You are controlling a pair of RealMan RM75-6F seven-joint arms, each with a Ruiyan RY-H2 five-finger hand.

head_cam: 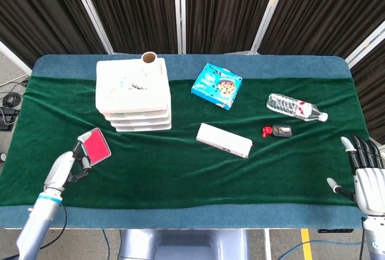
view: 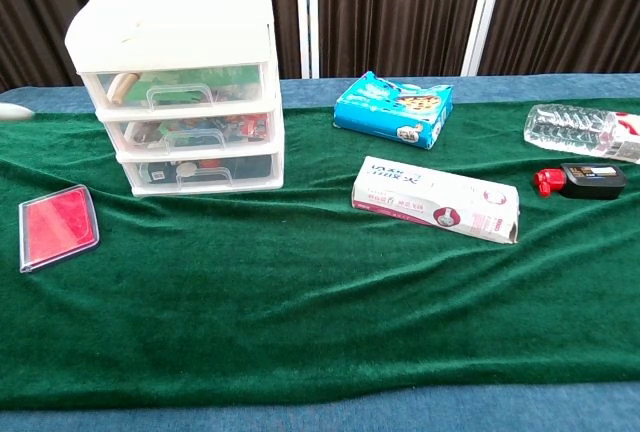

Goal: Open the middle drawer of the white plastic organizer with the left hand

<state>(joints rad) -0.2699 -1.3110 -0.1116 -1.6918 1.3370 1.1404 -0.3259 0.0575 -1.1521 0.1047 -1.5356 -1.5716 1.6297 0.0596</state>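
While the left robot hand (head_cam: pixel 67 167) hangs empty, fingers loosely apart, near the organizer (view: pixel 180 82), hook its middle drawer (view: pixel 192 133) handle squarely.

Worktop (head_cam: pixel 180 173) covered by a green velvet cloth with a blue border. White three-drawer plastic organizer (head_cam: pixel 133 94) stands at 10 o'clock, all drawers shut, with a cardboard tube (head_cam: pixel 149 59) at its far edge. Flat red case (head_cam: pixel 94 147) lies near 8 o'clock, just in front of the organizer. Blue snack packet (head_cam: pixel 217 85) lies at 12 o'clock. White toothpaste box (head_cam: pixel 224 140) lies near the centre, set at a slant. Clear water bottle (head_cam: pixel 296 107) lies on its side at 2 o'clock. Small black-and-red gadget (head_cam: pixel 277 130) lies just in front of the bottle, between it and the toothpaste box.
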